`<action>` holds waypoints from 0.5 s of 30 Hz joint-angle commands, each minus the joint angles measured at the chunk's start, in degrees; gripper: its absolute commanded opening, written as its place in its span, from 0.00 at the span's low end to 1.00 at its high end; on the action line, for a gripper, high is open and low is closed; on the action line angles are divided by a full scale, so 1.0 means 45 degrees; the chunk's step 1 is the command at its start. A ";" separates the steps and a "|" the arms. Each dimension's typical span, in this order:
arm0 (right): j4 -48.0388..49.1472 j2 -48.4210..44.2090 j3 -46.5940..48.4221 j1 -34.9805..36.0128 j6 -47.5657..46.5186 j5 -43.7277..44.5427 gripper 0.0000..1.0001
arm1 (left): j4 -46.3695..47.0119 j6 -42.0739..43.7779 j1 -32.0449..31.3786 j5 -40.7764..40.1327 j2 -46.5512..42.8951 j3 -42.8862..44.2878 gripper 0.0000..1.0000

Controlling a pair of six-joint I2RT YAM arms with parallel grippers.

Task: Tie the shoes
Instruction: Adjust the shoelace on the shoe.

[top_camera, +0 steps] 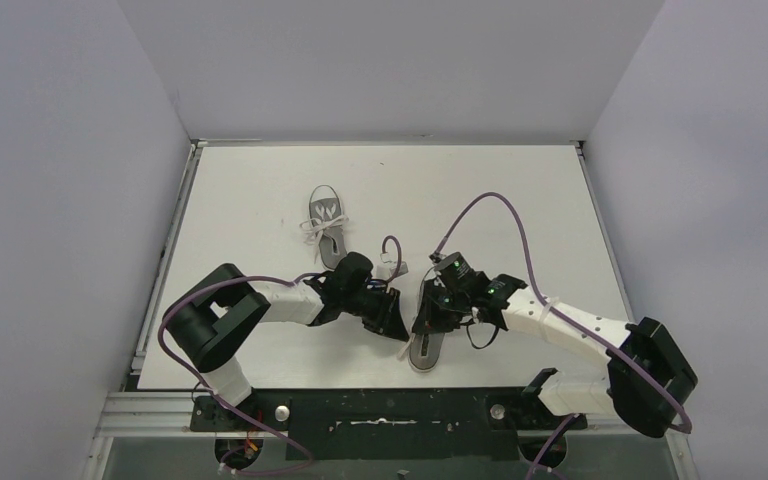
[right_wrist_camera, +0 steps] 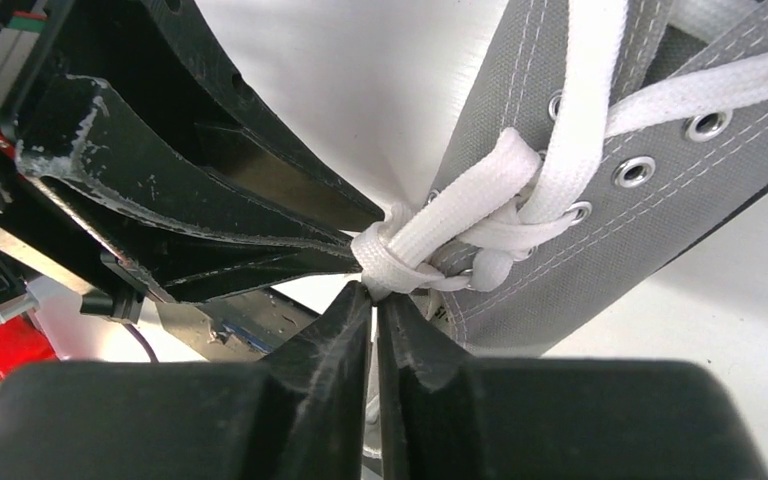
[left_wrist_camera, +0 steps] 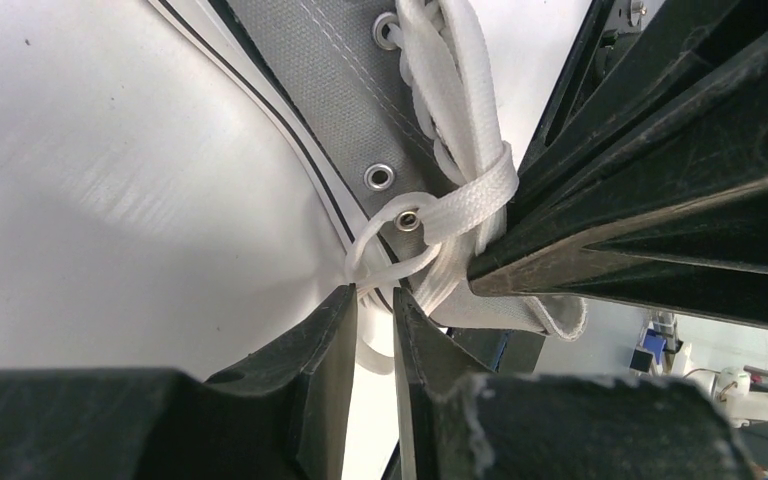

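One grey shoe (top_camera: 425, 345) lies near the front between my two grippers, and its white sole edge shows. In the left wrist view its grey side with metal eyelets (left_wrist_camera: 330, 90) and white laces (left_wrist_camera: 460, 120) fills the top. My left gripper (top_camera: 396, 320) (left_wrist_camera: 374, 296) is shut on a thin loop of white lace (left_wrist_camera: 385, 262) at the lowest eyelet. My right gripper (top_camera: 431, 312) (right_wrist_camera: 374, 292) is shut on the bunched white lace (right_wrist_camera: 440, 225) beside the eyelets of the grey upper (right_wrist_camera: 600, 250). The two grippers nearly touch. The second grey shoe (top_camera: 326, 222) lies farther back with its laces bunched at mid-shoe.
The white table (top_camera: 520, 200) has raised rails on the left (top_camera: 165, 260) and right. Purple cables (top_camera: 480, 205) loop above the right arm. The right gripper's black fingers (left_wrist_camera: 660, 180) crowd the left wrist view, and the left gripper's black fingers (right_wrist_camera: 160, 170) crowd the right wrist view.
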 commanded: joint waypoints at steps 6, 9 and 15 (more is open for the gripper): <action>-0.0672 -0.1269 0.0059 -0.0028 -0.0016 -0.0108 0.00 | 0.0172 0.0221 0.0046 0.0361 0.0065 0.0585 0.17; -0.1191 -0.1850 0.0052 -0.0109 0.0074 -0.0146 0.00 | 0.0135 0.0256 0.0059 0.0343 0.0058 0.0584 0.17; -0.2039 -0.2359 -0.0174 -0.0581 -0.0119 -0.0586 0.00 | 0.0142 0.0282 0.0043 0.0380 0.0074 0.0599 0.18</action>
